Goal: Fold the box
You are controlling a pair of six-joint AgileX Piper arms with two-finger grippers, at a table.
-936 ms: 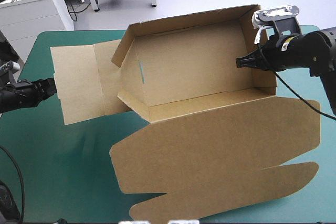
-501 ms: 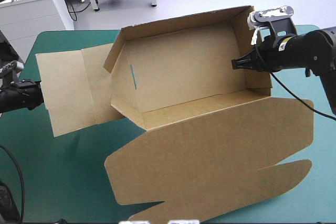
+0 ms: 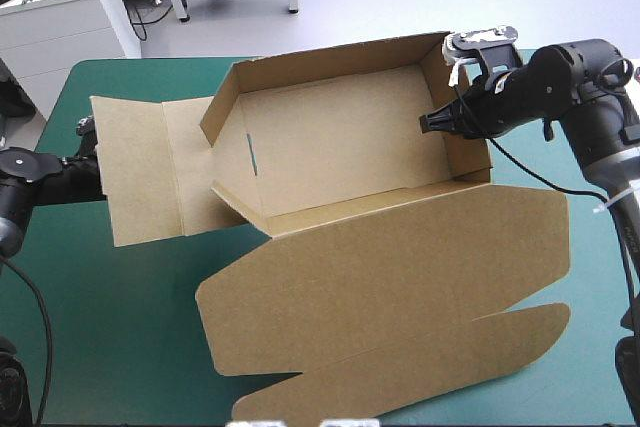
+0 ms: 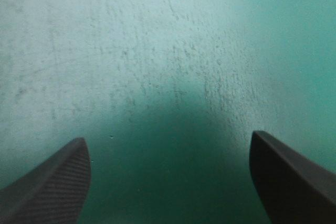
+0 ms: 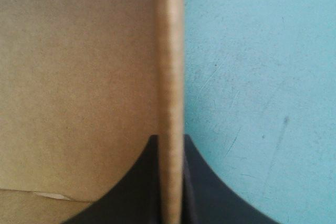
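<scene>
Just one box [image 3: 340, 157] here, sitting mid-table on the teal-green cover [image 3: 110, 317]. Tray walls are up, its one big lid [image 3: 390, 297] lies flat toward the near edge, and one end flap [image 3: 140, 182] lies flat out to the left. My right gripper [image 5: 170, 139] has both fingers clamped on the right end wall [image 3: 462, 137]. My left gripper [image 4: 167, 136] has its two fingers spread wide over the cover, under that flap.

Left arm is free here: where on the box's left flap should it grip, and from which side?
Probably the flap's outer edge, approached from the table's left side. That flap of the box sticks out unfolded toward the left gripper, whose fingers are open, while the right gripper is shut on the right wall, steadying the far end.
</scene>
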